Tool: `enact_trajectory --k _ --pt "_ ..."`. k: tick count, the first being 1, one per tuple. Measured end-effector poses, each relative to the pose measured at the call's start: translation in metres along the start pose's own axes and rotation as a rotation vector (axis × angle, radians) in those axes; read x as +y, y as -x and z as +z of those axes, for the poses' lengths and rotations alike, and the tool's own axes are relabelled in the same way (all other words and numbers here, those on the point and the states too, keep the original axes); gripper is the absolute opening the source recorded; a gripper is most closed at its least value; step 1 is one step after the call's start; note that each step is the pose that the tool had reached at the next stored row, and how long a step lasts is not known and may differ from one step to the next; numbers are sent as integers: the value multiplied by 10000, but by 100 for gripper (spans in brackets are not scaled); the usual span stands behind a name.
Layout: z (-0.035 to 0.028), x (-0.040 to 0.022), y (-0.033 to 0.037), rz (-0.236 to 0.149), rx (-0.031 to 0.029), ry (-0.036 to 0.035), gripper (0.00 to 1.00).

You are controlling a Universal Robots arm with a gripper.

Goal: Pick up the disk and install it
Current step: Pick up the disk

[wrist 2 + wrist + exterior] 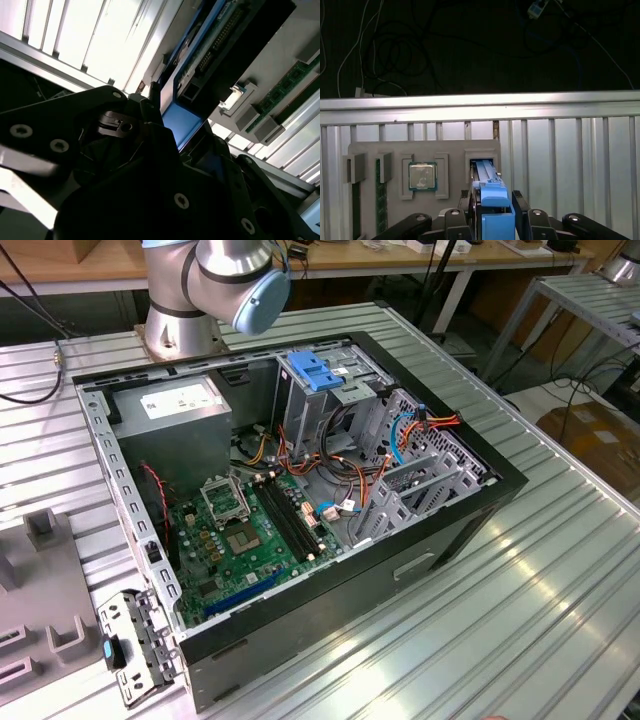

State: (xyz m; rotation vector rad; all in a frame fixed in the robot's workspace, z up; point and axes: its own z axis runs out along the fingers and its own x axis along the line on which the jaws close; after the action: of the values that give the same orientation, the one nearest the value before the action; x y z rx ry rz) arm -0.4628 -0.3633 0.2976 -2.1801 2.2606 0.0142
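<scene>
The disk (487, 182) stands on edge in a slot of a grey holder plate (390, 150), its bright blue rail frame toward the camera. In the first wrist view my gripper (494, 202) straddles the disk's near end, with a dark finger pressed against each side of the blue frame. In the second wrist view the disk (210, 55) shows its dark body and connector edge, and the gripper (182, 132) closes on the blue end piece. The disk still sits in the holder slot.
The open computer case (460, 530) lies on the ribbed metal table with its motherboard (250, 540), a power-supply box (180, 420), cables and a blue bracket (315, 370) on the drive cage. The holder plate also carries a processor chip (423, 176) and memory sticks (379, 200).
</scene>
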Motion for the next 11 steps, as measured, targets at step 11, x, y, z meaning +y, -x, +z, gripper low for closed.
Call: enact_trajectory --k 11 --pt "19 11 0 -2 93 -242 45"
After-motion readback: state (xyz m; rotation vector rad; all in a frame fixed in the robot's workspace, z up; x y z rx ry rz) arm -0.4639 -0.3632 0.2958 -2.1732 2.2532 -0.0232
